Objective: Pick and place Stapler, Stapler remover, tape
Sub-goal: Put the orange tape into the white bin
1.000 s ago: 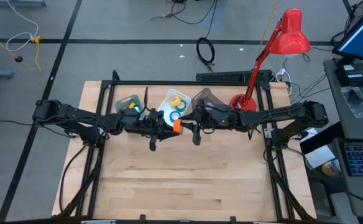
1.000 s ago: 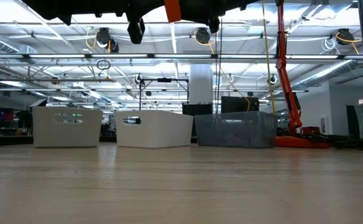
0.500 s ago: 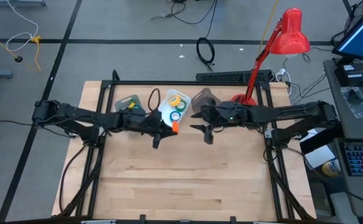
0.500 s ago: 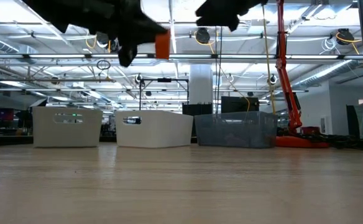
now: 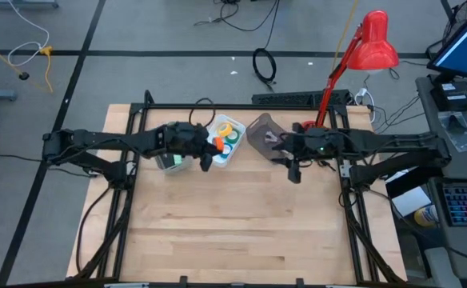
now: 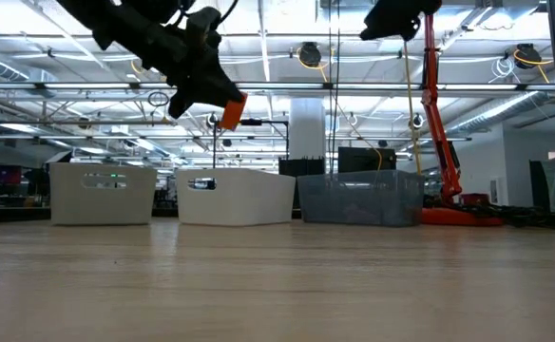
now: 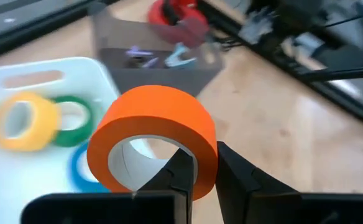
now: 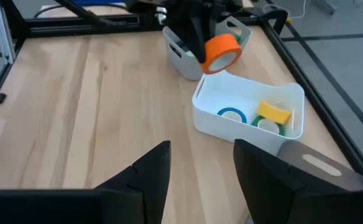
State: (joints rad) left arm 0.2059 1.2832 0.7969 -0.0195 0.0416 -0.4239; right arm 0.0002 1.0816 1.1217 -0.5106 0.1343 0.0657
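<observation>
High view – left gripper: hung over the near rim of the white bin, clamped on the orange tape roll.
High view – white bin: sat at the table's far edge between a pale grey bin and a smoky clear bin; yellow, green and blue rolls lay inside.
High view – right gripper: over the near right part of the clear bin, carrying nothing.
High view – red desk lamp: stood at the far right corner.
Low view – orange roll: hung in the air, well above the white bin, pinched by the left gripper.
Low view – right gripper: high up, apart from the left one.
Left wrist view – fingers: one inside the orange roll's core, one outside, pinching its wall; the white bin and three rolls lay below.
Right wrist view – fingers: spread apart, empty; orange roll seen over the white bin's edge.
</observation>
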